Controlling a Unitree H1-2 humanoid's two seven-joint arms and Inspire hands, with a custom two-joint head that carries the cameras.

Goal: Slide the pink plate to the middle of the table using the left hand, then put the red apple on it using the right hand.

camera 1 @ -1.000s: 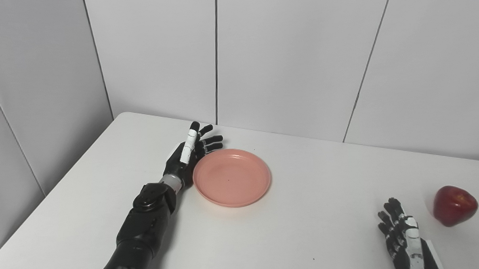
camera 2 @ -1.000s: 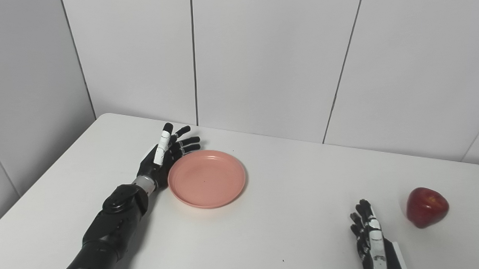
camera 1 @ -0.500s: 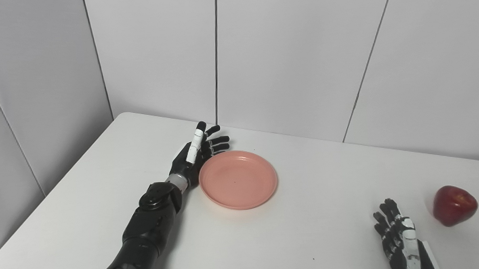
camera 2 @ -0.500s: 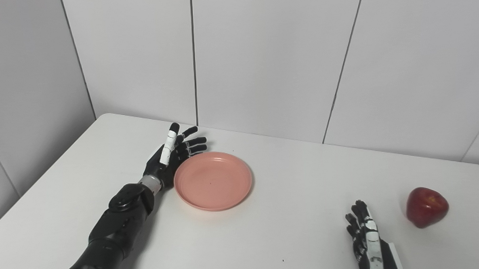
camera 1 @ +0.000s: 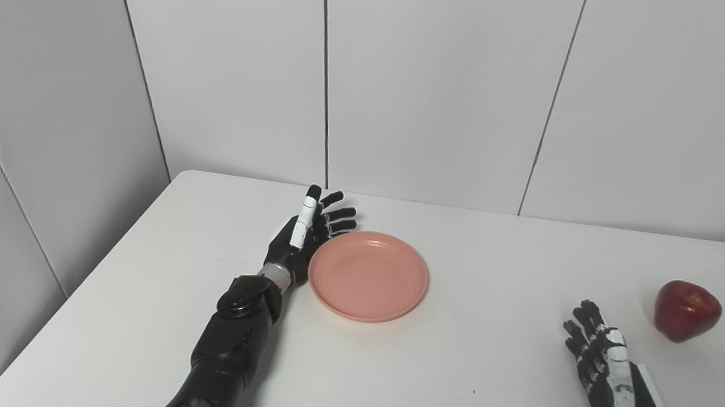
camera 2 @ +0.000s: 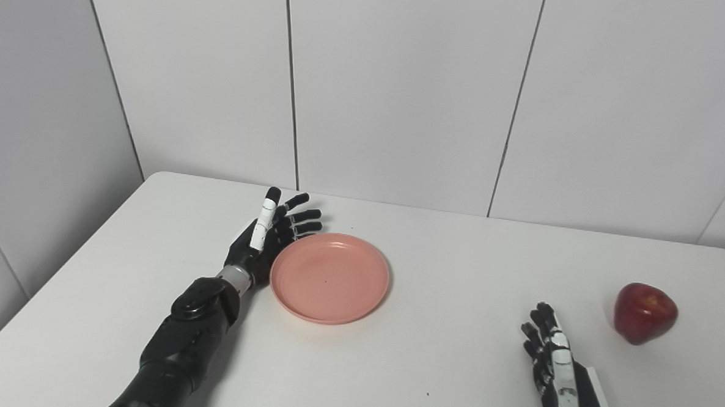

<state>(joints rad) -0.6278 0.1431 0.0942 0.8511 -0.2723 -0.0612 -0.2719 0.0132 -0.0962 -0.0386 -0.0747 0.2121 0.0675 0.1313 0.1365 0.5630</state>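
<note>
The pink plate (camera 1: 369,275) lies flat on the white table (camera 1: 475,272), left of its middle. My left hand (camera 1: 306,236) stands on edge against the plate's left rim, open, fingers spread and pointing away from me. The red apple (camera 1: 686,310) sits near the table's right edge. My right hand (camera 1: 598,355) rests low at the bottom right, open and holding nothing, a short way left of the apple.
Grey wall panels (camera 1: 443,90) close off the table at the back and on the left. The table's left edge (camera 1: 78,289) runs diagonally beside my left arm (camera 1: 228,350).
My left hand has pushed the pink plate to the right and slightly toward me. The right hand shifted a little left. The apple has stayed put.
</note>
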